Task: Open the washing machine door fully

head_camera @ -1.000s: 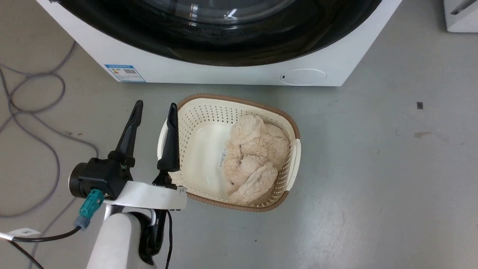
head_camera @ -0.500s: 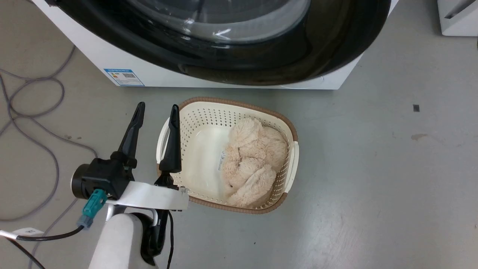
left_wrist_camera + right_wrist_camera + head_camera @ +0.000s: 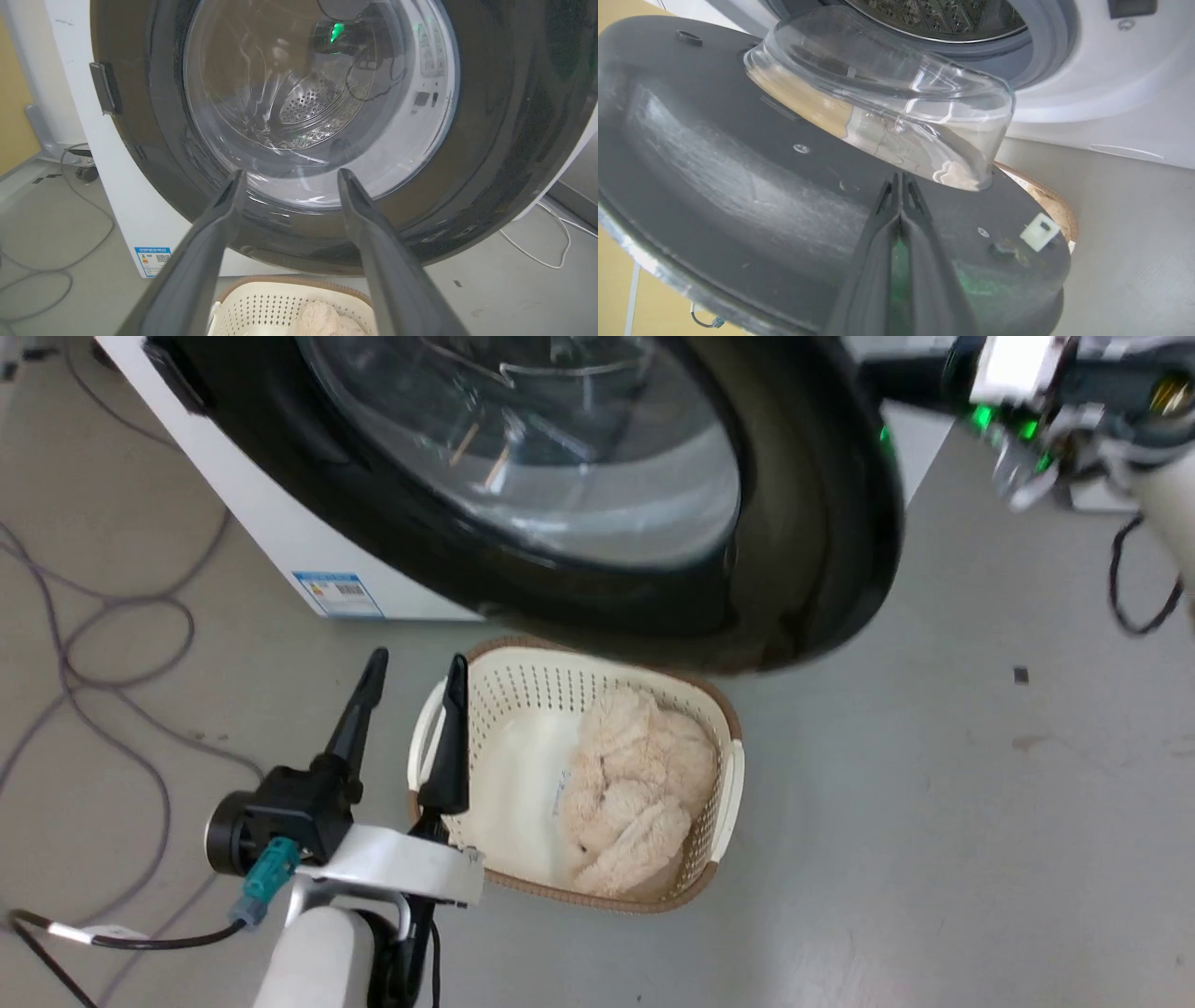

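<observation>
Clearly the washing machine door is standing part-way open, hinged on the left side of the washing machine, with its free edge out to the right. The right pincer is resting against the door's dark inner face just below the bulging glass bowl. Its fingers are closed together and holding nothing. The door is lying straight ahead of its tips, making this the nearer arm, and the coming push probably needs to go outward and leftward. The left pincer is hovering spread apart and empty, facing the door's outer side. A laundry basket holding a fluffy beige toy is sitting on the floor just beneath the door's lower rim. Both it and the left pincer may be lying in the door's path. Grey cables are trailing across the floor at the left.
</observation>
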### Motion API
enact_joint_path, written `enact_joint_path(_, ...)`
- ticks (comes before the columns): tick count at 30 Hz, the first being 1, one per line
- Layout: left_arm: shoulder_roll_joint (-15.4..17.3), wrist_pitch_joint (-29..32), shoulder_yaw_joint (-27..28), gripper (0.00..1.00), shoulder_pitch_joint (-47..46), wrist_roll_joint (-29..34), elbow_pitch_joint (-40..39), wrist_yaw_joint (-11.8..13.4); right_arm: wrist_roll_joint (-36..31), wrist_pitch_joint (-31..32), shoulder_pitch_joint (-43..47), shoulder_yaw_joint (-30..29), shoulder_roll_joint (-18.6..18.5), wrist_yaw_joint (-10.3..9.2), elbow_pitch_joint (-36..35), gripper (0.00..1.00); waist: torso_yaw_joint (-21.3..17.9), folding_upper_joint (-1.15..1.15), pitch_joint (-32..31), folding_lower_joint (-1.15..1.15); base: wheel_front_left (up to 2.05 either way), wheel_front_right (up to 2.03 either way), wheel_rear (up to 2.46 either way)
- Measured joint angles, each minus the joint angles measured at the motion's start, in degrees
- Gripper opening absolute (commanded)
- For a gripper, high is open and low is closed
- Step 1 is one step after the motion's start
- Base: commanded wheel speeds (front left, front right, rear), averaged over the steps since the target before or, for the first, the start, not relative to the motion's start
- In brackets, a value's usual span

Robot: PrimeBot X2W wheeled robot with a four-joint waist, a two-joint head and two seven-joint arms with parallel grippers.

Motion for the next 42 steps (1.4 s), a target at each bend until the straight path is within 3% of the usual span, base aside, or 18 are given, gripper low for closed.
enact_joint_path(16, 0.44, 0.00, -0.80, 1.00, 6.60, 2.12, 3.99, 0.38, 5.84, -1.99, 20.91, 1.78, -0.65, 0.00, -16.48, 0.00, 2.89, 0.00, -10.66, -0.02, 0.00, 0.00, 0.00)
enact_joint_path(24, 1.45, 0.00, -1.72, 1.00, 7.67, 2.55, 4.91, 0.38, 7.84, -5.44, 26.50, 4.04, 0.97, 0.00, -23.79, 0.00, 3.59, 0.00, -12.49, -0.02, 0.00, 0.00, 0.00)
enact_joint_path(34, 1.53, 0.00, -2.41, 1.00, 8.54, 2.58, 5.35, 0.82, 10.01, -9.62, 30.88, 5.75, 2.49, 0.00, -27.43, 0.00, 3.25, 0.00, -13.58, -0.01, 0.00, 0.00, 0.00)
enact_joint_path(35, 1.53, 0.00, -2.42, 1.00, 8.67, 2.57, 5.37, 0.86, 10.07, -11.28, 31.37, 5.26, 2.52, 0.00, -27.57, 0.05, 3.13, 0.00, -13.64, -0.01, 0.00, 0.00, 0.00)
enact_joint_path(36, 1.55, 0.00, -2.45, 1.00, 8.74, 2.56, 5.44, 0.88, 10.16, -13.27, 31.95, 4.53, 2.53, 0.00, -27.59, 0.32, 3.02, 0.00, -13.75, -0.01, 0.00, 0.00, 0.00)
enact_joint_path(38, 1.59, 0.00, -2.53, 1.00, 8.82, 2.52, 5.48, 0.90, 10.33, -17.92, 33.76, 2.46, 2.53, 0.00, -28.10, 1.00, 2.78, 0.00, -13.98, -0.01, 0.00, 0.00, 0.00)
enact_joint_path(41, 1.66, 0.00, -2.61, 1.00, 9.06, 2.49, 5.71, 1.14, 10.23, -27.54, 39.84, -2.00, 2.44, 0.00, -30.69, 1.00, 2.32, 0.00, -14.61, 0.00, 0.00, 0.00, 0.00)
enact_joint_path(42, 1.66, 0.00, -2.61, 1.00, 9.06, 2.49, 5.71, 1.14, 10.23, -27.54, 39.84, -2.00, 2.44, 0.00, -30.69, 1.00, 2.32, 0.00, -14.61, 0.00, 0.00, 0.00, 0.00)
